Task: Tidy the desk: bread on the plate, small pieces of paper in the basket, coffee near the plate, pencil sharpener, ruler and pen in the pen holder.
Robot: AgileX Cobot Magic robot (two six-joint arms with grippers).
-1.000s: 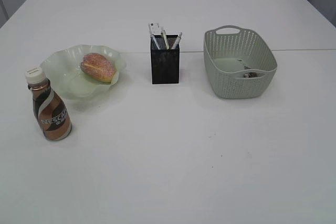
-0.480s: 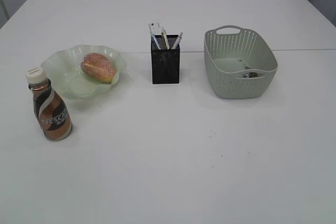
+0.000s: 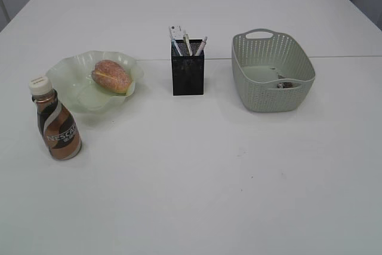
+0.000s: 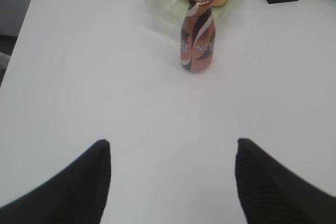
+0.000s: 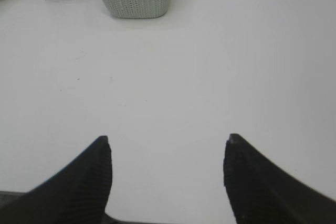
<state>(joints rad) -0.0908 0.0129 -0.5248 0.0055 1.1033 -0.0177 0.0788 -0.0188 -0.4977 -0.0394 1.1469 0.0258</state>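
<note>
The surface [image 3: 197, 171] is carrying everything where the task wants it, so the step in hand, as I judge it, is checking and finishing rather than grasping. Doing that well is meaning keeping both arms low and back at the near edge, clear of the upright bottle, and looking over each container before calling the job done.

The basket [image 3: 272, 71] is sitting at the right with small scraps [image 3: 284, 84] lying inside it. The plate [image 3: 89, 82] is sitting at the left, holding the bread [image 3: 111, 76]. The coffee bottle [image 3: 55, 121] is standing upright just beside the plate's near edge. The pen holder [image 3: 188, 74] is standing between plate and basket, with pens and what seems to be a ruler sticking out; the sharpener is hidden inside, if there at all.

The left tool [image 4: 172, 179] is hanging with its 2 fingers spread apart and nothing between them, the bottle well ahead of it. The right tool [image 5: 167, 179] is likewise spread and empty, the basket far ahead at the top of its view.
</note>
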